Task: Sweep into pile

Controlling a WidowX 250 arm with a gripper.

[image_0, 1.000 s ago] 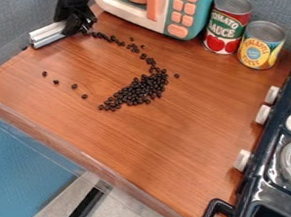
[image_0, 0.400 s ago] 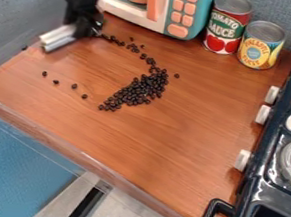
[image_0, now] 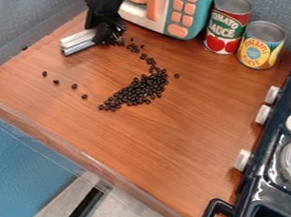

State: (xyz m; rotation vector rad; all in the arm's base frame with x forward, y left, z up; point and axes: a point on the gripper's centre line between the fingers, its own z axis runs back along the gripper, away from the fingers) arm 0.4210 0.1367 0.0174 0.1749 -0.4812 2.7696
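Note:
The black gripper (image_0: 105, 35) hangs low over the wooden table's upper left part, shut on a silvery-white bar (image_0: 78, 41) that sticks out toward the lower left. Dark beans form a dense, elongated heap (image_0: 137, 90) near the table's middle. From its top a thin curved trail of beans (image_0: 149, 60) runs up to the gripper's right side. Several loose beans (image_0: 75, 86) lie spread out left of the heap, and one bean (image_0: 177, 76) lies to its right. The gripper covers the trail's upper left end.
A toy microwave (image_0: 178, 9) stands at the back, just behind the gripper. Two cans, a red one (image_0: 227, 23) and a yellow one (image_0: 261, 45), are at the back right. A toy stove (image_0: 276, 163) lines the right side. A raised edge (image_0: 81, 156) borders the table's front.
The gripper has moved to the right along the back of the table with the bar, now covering the trail's left end. The bean heap and the loose beans look the same.

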